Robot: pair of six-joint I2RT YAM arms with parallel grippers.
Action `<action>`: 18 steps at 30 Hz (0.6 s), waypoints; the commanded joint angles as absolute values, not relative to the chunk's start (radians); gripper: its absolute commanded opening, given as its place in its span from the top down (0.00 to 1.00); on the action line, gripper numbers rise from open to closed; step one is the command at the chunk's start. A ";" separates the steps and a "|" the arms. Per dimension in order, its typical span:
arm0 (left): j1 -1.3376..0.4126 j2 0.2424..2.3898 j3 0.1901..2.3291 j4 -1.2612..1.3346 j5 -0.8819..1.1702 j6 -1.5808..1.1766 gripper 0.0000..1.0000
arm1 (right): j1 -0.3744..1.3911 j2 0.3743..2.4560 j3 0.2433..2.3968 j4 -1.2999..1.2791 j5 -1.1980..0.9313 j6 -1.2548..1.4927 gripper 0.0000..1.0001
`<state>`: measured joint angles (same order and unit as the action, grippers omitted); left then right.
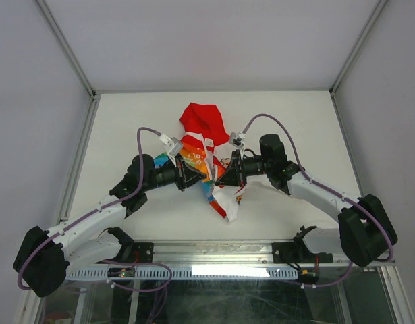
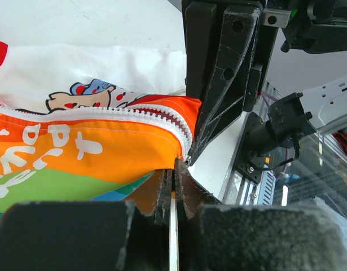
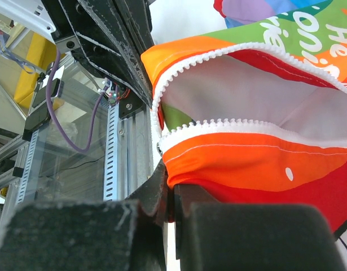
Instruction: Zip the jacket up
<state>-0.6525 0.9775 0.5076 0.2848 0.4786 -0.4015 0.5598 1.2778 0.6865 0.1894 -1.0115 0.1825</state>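
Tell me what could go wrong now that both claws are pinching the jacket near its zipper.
The left claw and right claw sit almost touching, so a small move could knock them together. The zipper teeth gape apart over the white lining, which could snag. Each claw grips only a thin edge of the jacket, so it may slip.

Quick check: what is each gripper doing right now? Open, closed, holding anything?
Left gripper: jaws closed, pinching the jacket near the zip's end.
Right gripper: jaws closed, pinching the jacket's orange edge.
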 commanded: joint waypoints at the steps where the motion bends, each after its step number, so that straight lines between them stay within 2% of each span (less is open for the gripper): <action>1: -0.644 0.972 0.505 0.348 0.488 -0.371 1.00 | 0.556 1.269 0.730 0.247 -1.042 0.192 1.00; 18: -0.643 0.991 0.505 0.362 0.520 -0.375 1.00 | 0.556 1.278 0.744 0.251 -1.046 0.191 1.00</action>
<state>-0.6521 0.9924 0.5076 0.2878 0.4854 -0.4007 0.5594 1.2785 0.6865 0.1894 -1.0126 0.1825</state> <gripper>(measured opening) 0.009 0.016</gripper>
